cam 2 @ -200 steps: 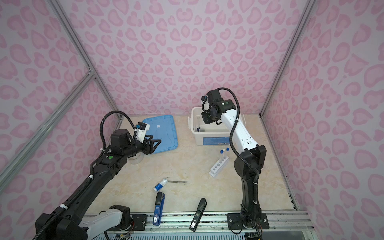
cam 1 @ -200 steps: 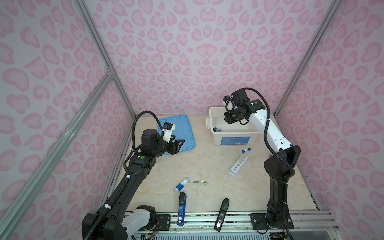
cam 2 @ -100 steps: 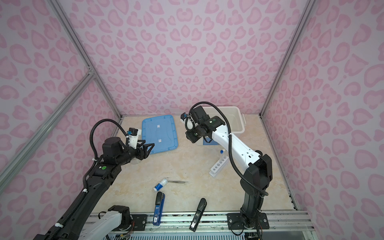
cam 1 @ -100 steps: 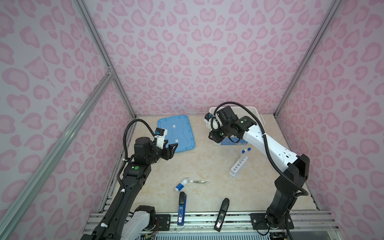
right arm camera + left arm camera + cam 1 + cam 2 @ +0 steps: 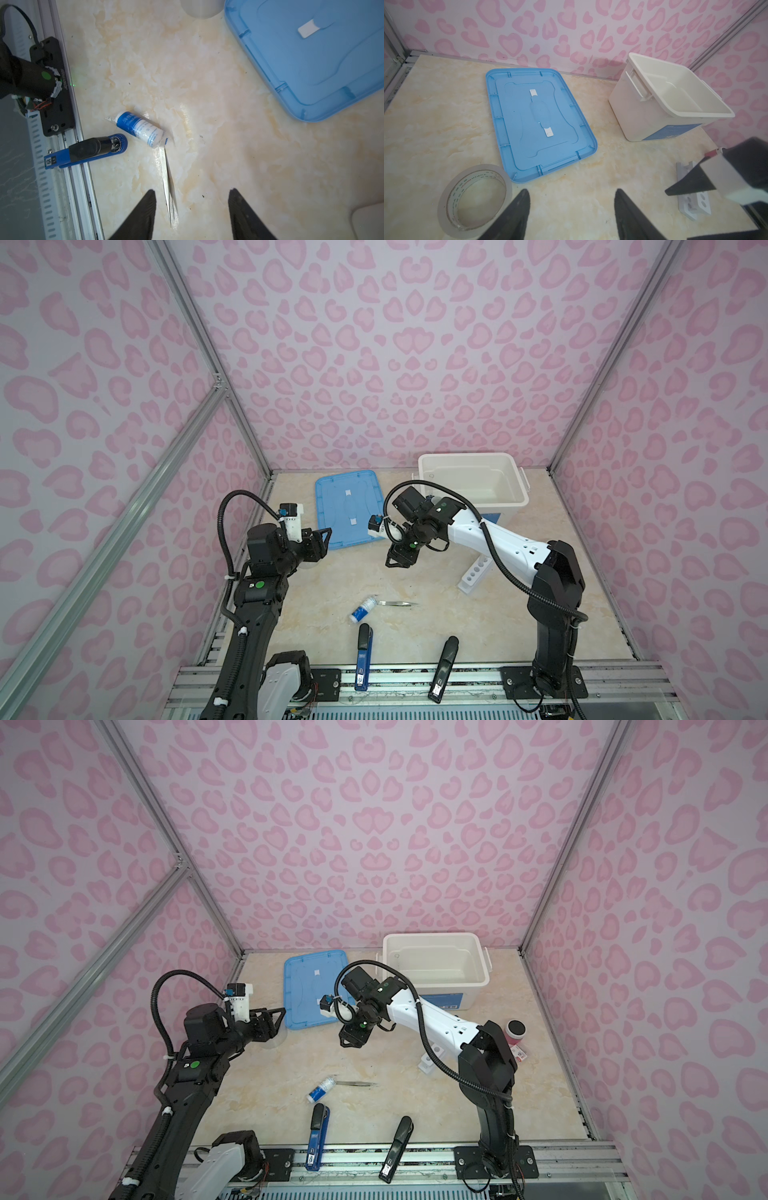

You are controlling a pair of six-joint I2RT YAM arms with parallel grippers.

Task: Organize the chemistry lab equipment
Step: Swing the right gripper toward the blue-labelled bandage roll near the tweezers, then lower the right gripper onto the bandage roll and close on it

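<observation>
A white-and-blue bottle (image 5: 363,609) lies on its side on the marbled table (image 5: 415,635). It is nearer the front rail than the right claw (image 5: 395,563) and a little to that claw's left. Metal tweezers (image 5: 397,603) lie flat with their wide end at the bottle and their points aimed away from it. In the right wrist view, the tweezers' points show in the gap between that claw's two fingers (image 5: 143,209). The fingers stand apart, hold nothing and hang clear above the table. The white holed rack (image 5: 473,576) stands well off to the right claw's right, partly behind its arm. The left claw (image 5: 571,192) is also spread and empty, with a clear tape roll (image 5: 473,199) just beside one finger and the blue lid (image 5: 537,124) ahead of it. A second ago the right claw hung over the white bin (image 5: 473,485). It has since swung out past the lid's near corner to the open table, and the left claw has drawn back from the lid. The right arm now covers the two blue caps that showed at the rack. There is one bottle, one pair of tweezers, one rack, one bin, one lid and one tape roll. There are two stapler-like tools, one blue (image 5: 364,659) and one black (image 5: 444,668), and a top view shows one dark-capped red jar (image 5: 515,1033).
</observation>
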